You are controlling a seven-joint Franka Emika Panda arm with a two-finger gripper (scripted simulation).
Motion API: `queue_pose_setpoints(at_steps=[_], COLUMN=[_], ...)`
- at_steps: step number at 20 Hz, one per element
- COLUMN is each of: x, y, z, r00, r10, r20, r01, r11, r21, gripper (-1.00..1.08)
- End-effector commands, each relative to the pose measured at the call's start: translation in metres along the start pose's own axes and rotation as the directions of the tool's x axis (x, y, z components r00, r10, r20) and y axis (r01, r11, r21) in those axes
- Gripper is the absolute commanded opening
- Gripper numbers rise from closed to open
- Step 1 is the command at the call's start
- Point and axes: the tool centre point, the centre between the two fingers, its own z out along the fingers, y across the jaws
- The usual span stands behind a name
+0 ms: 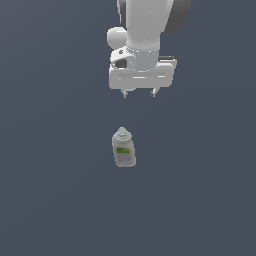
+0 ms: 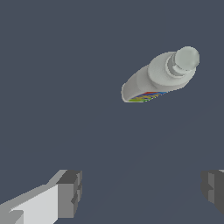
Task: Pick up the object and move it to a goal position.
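Exterior view. The hand hangs in the upper centre of the frame, fingers pointing down, released and holding nothing. The bottle stands upright on the dark worktop just below centre, well apart from the fingertips and slightly toward the frame's left of them. Judgement: this looks like a pre-grasp hover, with the hand set wide to drop over a thing narrower than its span; it is not yet lined up over the cap.

Wrist view. The bottle shows in the upper right, seen from above its cap. Two finger pads sit at the lower corners, far apart, with bare worktop between them.

Bottle: pale grey body, rounded conical cap, green-and-white label; a multicoloured strip shows near its base.
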Motion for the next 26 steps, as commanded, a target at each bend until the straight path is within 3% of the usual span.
queue_pose_setpoints(at_steps=[1, 13, 20, 26], x=[-0.002, 0.001, 0.008, 0.017], y=[-0.005, -0.003, 0.0, 0.005], z=[0.002, 0.002, 0.003, 0.005], r00=[1.0, 1.0, 0.993, 0.97], r10=[-0.013, 0.02, 0.115, 0.244], r20=[0.005, 0.004, 0.003, 0.002], r01=[0.013, -0.02, -0.115, -0.244], r11=[1.0, 1.0, 0.993, 0.97], r21=[-0.005, -0.004, -0.001, 0.002], gripper=[1.0, 1.0, 1.0, 1.0])
